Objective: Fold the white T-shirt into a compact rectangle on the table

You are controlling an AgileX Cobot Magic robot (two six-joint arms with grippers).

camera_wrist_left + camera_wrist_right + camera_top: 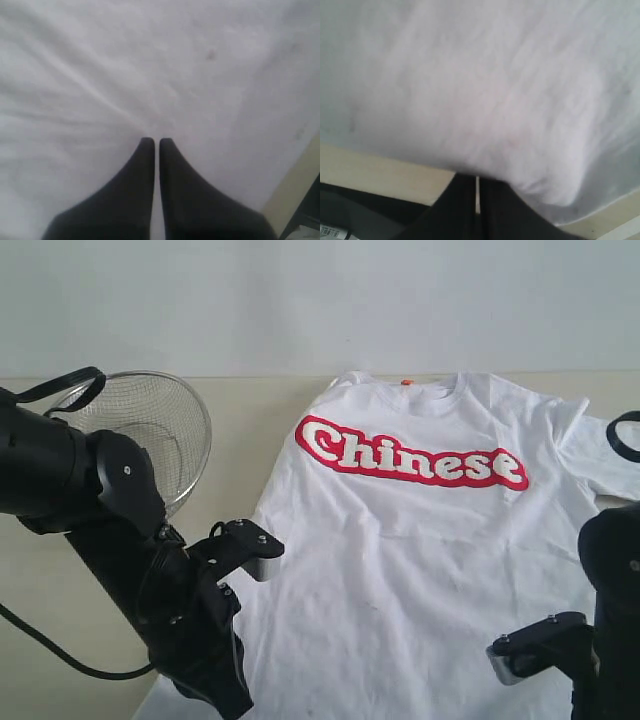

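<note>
White T-shirt (420, 540) flat on table (60, 570), left gripper (155, 141) pinched narrow at seven o'clock, right gripper (476, 177) narrow at five

Black left arm (50, 465) and right arm (615, 550), silver screws (127, 470), tapered left pincer (156, 141).

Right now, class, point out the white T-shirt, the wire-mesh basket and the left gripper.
white T-shirt (420, 540): exterior view, plain fabric below the chest lettering.
wire-mesh basket (160, 430): exterior view, inner mesh wall.
left gripper (156, 144): left wrist view, midway between its shut fingertips.
</note>
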